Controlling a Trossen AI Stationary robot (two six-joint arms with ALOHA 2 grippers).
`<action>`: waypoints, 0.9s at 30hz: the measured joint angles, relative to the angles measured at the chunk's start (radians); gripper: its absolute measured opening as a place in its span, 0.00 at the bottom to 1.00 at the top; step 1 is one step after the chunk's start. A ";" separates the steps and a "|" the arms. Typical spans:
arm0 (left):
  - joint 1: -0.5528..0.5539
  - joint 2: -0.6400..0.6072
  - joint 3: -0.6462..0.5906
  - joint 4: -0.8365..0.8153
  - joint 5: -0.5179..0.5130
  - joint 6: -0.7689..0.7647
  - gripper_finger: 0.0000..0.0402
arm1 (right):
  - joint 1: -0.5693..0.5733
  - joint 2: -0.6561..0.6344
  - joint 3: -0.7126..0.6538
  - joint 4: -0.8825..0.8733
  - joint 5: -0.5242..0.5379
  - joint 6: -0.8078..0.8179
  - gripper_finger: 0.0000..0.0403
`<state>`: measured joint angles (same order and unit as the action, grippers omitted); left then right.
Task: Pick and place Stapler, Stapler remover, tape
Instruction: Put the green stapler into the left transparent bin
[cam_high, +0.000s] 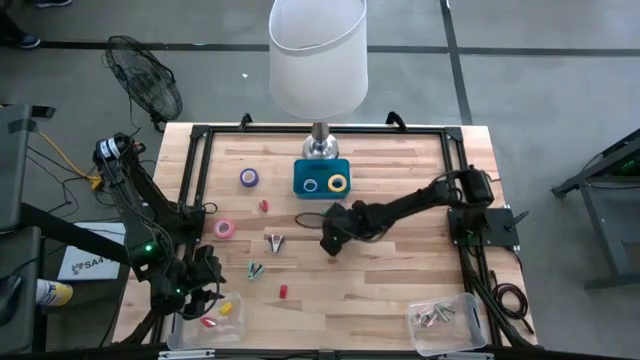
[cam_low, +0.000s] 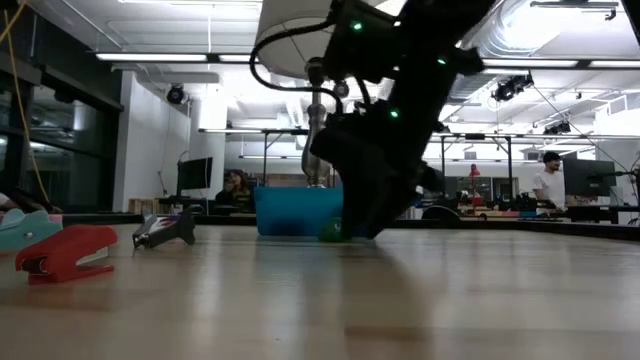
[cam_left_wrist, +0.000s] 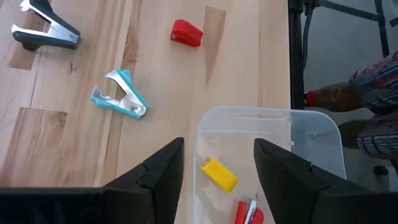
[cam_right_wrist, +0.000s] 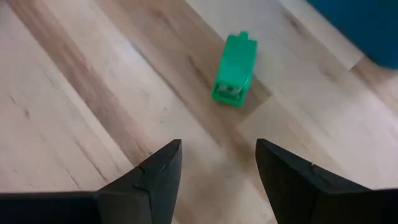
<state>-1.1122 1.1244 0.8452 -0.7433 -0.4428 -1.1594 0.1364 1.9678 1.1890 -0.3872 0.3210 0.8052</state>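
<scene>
just in front of the blue tray (cam_high: 322, 178), the right pincer (cam_right_wrist: 217, 165) hangs released above a green stapler (cam_right_wrist: 234, 78), while the left pincer (cam_left_wrist: 217, 168) gapes over a clear bin (cam_left_wrist: 323, 134).

grey floor (cam_high: 540, 60) surrounds the table; black fan (cam_high: 145, 78) upper left; ceiling strip lights (cam_low: 170, 57) run overhead.
</scene>
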 joint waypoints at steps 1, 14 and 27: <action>0.000 0.000 0.000 0.000 -0.009 0.000 0.48 | 0.014 0.000 -0.019 0.027 0.024 0.002 0.49; 0.000 0.000 0.000 -0.027 -0.051 0.010 0.48 | 0.122 -0.005 -0.247 0.420 0.270 0.075 0.49; 0.000 0.000 0.000 -0.049 -0.075 0.009 0.48 | 0.105 -0.001 -0.319 0.594 0.320 -0.053 0.49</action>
<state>-1.1122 1.1248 0.8452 -0.7923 -0.5175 -1.1500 0.2417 1.9670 0.8700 0.2070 0.6411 0.7525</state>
